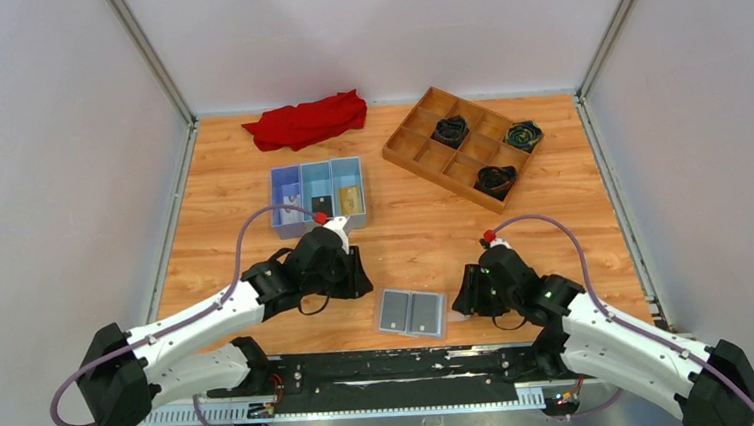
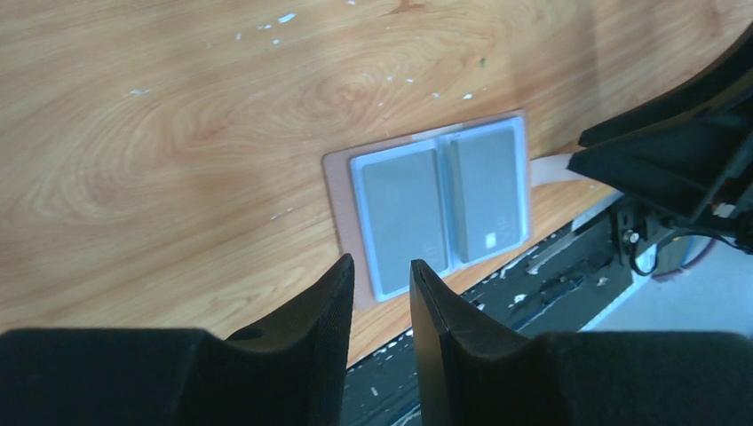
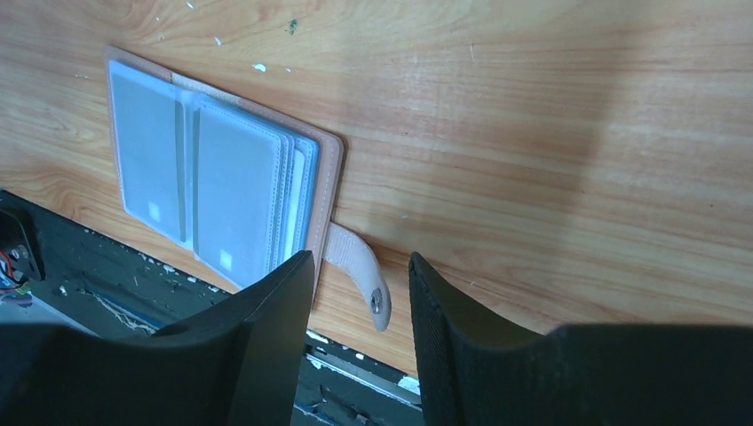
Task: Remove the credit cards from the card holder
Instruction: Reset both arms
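The holder [image 1: 412, 314] lies open and flat at the middle of the near edge of the worktop [image 1: 554, 221], grey panels up. Its long axis runs along that edge, turned slightly, and the fold points toward the far edge. Its strap [image 3: 355, 271] sticks out from the right end toward the near right corner.

The sleeves look grey and cloudy, and I cannot tell whether any card is left inside. A pale card [image 1: 290, 193], a black card [image 1: 321, 204] and a gold card [image 1: 350, 196] lie one to a compartment in the tray [image 1: 274, 195], toward the far edge and left of centre.

The right gripper [image 3: 360, 259] sits just beside the holder's right end. Its jaws are parted wide and hold nothing, and the strap shows between them in the wrist view. The left gripper [image 2: 382, 269] sits off the holder's far left corner with only a narrow gap between its jaws, also holding nothing.

Both are close, but the right looks a little nearer. From it the holder lies toward the left, so any reach into the sleeves would run along the long axis.
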Robot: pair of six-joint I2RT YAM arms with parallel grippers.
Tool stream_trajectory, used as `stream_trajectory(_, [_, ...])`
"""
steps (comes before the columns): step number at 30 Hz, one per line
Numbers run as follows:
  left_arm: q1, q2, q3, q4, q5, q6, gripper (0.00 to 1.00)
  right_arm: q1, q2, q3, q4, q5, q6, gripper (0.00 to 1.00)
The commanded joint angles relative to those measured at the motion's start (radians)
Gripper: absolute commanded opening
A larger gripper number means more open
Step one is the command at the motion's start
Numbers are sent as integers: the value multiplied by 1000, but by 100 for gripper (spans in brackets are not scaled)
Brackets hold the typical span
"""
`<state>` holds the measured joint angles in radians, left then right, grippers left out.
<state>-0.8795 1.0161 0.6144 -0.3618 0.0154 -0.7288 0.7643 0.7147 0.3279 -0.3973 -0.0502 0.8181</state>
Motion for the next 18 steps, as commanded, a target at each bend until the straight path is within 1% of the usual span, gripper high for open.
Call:
stream_trajectory(1, [-6, 30, -3, 107, 61, -35, 35, 19, -8, 7, -49, 48, 15, 48])
stream_trajectory(2, [-6, 35, -3, 100, 61, -28, 36, 20, -4, 21, -72, 90, 7, 49])
stream_trajectory(3, [-6, 39, -2, 96, 58, -23, 38, 18, 2, 43, -103, 124, -3, 56])
stream_trajectory(4, [-6, 39, 0, 94, 56, -15, 41, 18, 10, 69, -134, 160, -13, 81])
stream_trajectory(5, [-6, 38, 1, 95, 53, -8, 44, 18, 18, 93, -172, 206, -20, 94])
stream_trajectory(7, [-6, 34, 6, 94, 43, 3, 49, 20, 34, 138, -234, 298, -23, 97])
stream_trajectory(8, [-6, 34, 9, 95, 40, 6, 51, 19, 41, 155, -257, 357, -22, 97])
stream_trajectory(10, [-6, 32, 13, 101, 45, 16, 52, 19, 49, 177, -279, 416, -24, 98])
stream_trajectory(15, [-6, 32, 12, 106, 40, 23, 52, 18, 29, 177, -262, 444, -44, 98])
stream_trajectory(18, [-6, 28, 10, 115, 37, 25, 52, 18, -10, 172, -261, 463, -38, 99])
